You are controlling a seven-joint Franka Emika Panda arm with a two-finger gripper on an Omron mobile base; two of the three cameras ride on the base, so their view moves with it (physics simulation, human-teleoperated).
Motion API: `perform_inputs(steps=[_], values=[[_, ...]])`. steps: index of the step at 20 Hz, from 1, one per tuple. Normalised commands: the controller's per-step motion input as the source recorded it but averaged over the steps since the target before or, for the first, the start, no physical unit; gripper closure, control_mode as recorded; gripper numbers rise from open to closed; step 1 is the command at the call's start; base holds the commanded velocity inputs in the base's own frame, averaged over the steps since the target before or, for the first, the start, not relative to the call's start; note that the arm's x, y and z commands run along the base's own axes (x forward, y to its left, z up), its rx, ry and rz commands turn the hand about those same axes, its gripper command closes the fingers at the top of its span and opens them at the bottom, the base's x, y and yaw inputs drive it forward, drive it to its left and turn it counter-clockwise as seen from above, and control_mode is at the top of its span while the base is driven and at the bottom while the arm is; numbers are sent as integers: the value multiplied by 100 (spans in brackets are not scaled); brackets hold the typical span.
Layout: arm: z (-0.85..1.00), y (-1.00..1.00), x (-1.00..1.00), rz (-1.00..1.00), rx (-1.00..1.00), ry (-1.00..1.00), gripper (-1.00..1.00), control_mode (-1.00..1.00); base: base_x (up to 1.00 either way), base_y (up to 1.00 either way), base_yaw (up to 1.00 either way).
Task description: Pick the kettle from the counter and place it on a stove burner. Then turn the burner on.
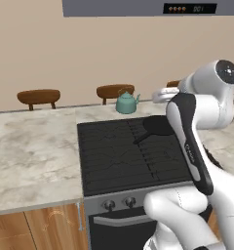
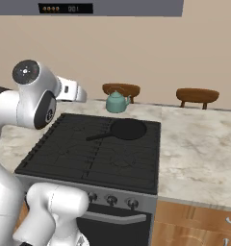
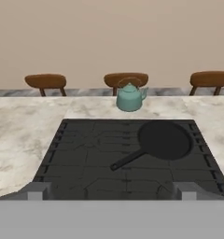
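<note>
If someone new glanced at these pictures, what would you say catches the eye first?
Probably the small teal kettle, standing on the pale stone counter just behind the black stove. Next is the black frying pan on the stove's back right grate, its handle pointing toward the middle. Three brown wooden chairs line the far side of the counter.

Two base cameras look forward and down from behind the arm, left and right, sharing the black range (image 1: 124, 151) and counter (image 1: 31, 151). The hand camera faces the same range (image 3: 128, 156) head-on, from its near edge.
</note>
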Motion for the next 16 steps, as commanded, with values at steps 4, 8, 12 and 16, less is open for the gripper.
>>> perform_inputs(steps=[4, 8, 12, 16], values=[[0, 3, 0, 0, 0, -7, -100, -100, 0, 0, 0], [8, 0, 0, 0, 0, -6, -100, -100, 0, 0, 0], [12, 0, 6, 0, 0, 6, -100, -100, 0, 0, 0], [18, 0, 2, 0, 0, 7, -100, -100, 0, 0, 0]])
